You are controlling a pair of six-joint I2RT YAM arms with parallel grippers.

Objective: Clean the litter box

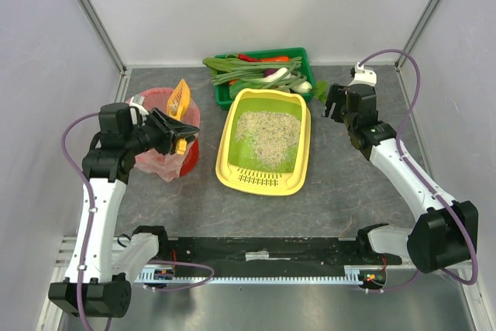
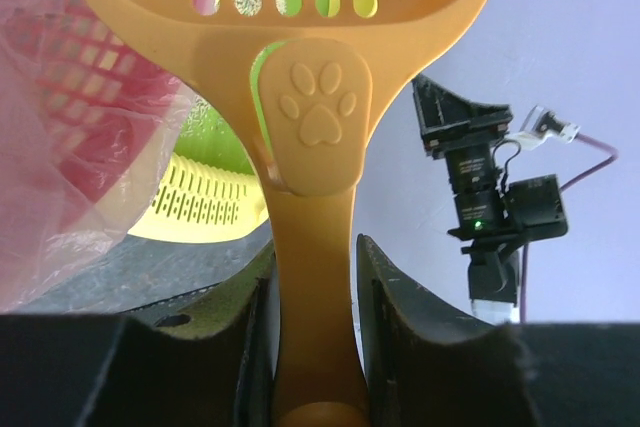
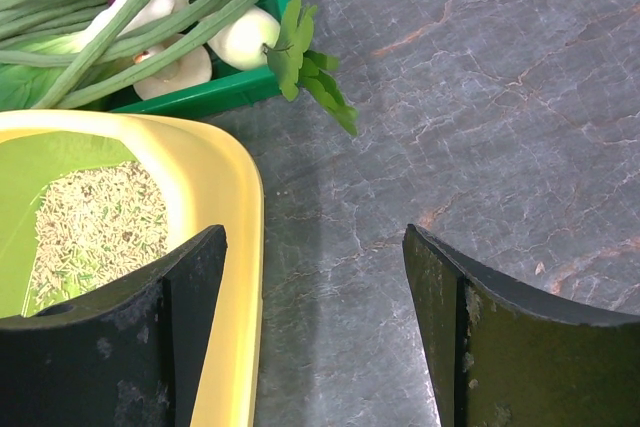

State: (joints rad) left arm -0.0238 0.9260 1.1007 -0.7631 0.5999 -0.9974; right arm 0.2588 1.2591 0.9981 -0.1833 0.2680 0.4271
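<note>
Top external view: left end effector (image 1: 177,136) partly closed, clamped on the handle of an orange slotted scoop (image 1: 179,101) (paw print on the handle, seen in the left wrist view). The scoop blade tilts up beyond the fingertips, over a red bin (image 1: 191,154) lined with a pink bag (image 1: 153,159) just below. Litter box (image 1: 260,182) lies on the counter (image 1: 341,184) to the right of that end effector, apart from it, with pale litter inside. Right end effector (image 1: 334,105) wide open, holding nothing, hovering just beside the box's far right corner. Green vegetable crate (image 1: 301,58) sits ahead and to its left.
</note>
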